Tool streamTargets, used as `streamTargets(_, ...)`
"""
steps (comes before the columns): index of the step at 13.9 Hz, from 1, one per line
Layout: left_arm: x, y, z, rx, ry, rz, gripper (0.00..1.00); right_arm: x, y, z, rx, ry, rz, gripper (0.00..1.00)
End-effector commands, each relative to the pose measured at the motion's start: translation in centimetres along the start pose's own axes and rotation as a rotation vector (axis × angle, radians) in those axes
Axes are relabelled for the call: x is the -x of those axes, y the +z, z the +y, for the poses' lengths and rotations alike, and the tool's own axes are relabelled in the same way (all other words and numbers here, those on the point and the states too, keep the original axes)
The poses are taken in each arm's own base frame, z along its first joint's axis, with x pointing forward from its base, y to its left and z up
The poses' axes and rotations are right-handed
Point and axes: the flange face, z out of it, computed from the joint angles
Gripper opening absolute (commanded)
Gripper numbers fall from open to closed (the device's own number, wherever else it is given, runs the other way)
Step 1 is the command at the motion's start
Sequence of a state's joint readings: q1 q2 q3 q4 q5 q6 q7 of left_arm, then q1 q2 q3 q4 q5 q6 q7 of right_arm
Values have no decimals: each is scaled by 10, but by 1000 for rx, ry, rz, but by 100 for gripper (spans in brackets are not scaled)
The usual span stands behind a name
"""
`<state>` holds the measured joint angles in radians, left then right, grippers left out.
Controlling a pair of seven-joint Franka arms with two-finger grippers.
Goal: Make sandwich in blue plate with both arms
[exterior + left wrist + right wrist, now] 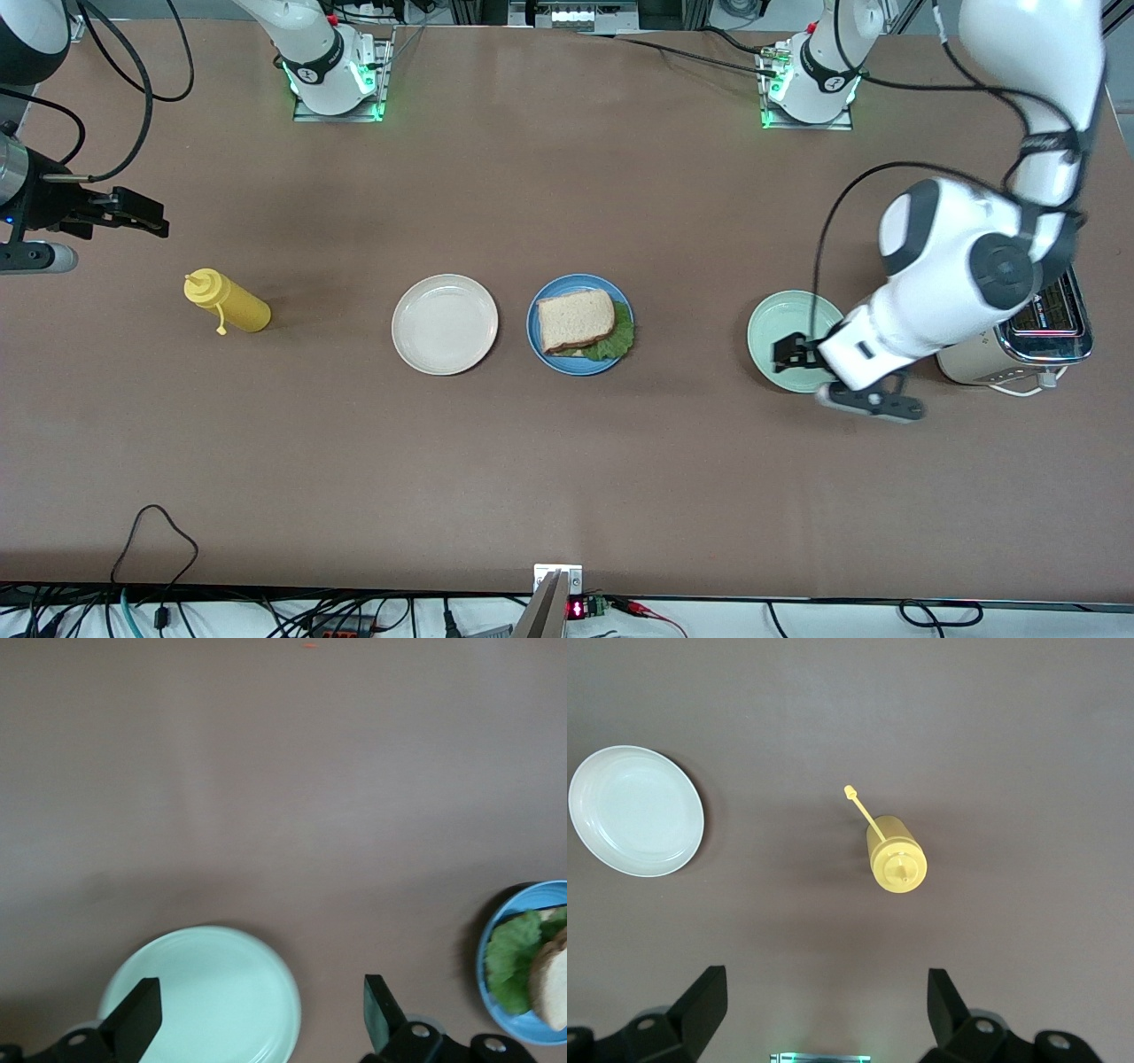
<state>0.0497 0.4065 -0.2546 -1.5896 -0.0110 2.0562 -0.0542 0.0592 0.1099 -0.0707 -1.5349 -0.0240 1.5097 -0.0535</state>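
The sandwich [578, 321], a bread slice on top with green lettuce sticking out beneath, lies on the blue plate [539, 341] at the table's middle. Its edge also shows in the left wrist view [532, 970] on the blue plate [514, 1032]. My left gripper [795, 353] is open and empty over the pale mint-green plate [780, 323], which shows in the left wrist view [213, 992]. My right gripper [142, 213] is open and empty, up in the air at the right arm's end of the table, above bare table.
A cream-white plate [445, 324] sits beside the blue plate, toward the right arm's end. A yellow mustard bottle [229, 302] lies farther that way. A toaster [1036, 341] stands at the left arm's end, partly hidden by the left arm.
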Motion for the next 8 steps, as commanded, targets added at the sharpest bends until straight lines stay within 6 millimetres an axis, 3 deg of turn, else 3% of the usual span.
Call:
streamTargets(1,23,-77,-44,-84,-71,17,100,5,-7,0,-5,14,6,100)
streamTargets(4,56,-139,-94,-107,-163,-6,100,5,-8,-5,-2,5,8,100)
streamTargets(7,90,-178,-84,-106,-170,-56,100,6,-8,-5,-1,6,6,100)
streamTargets(8,100,-179,-89,-107,-172,-68,100,6,-9,-5,-2,5,10,100)
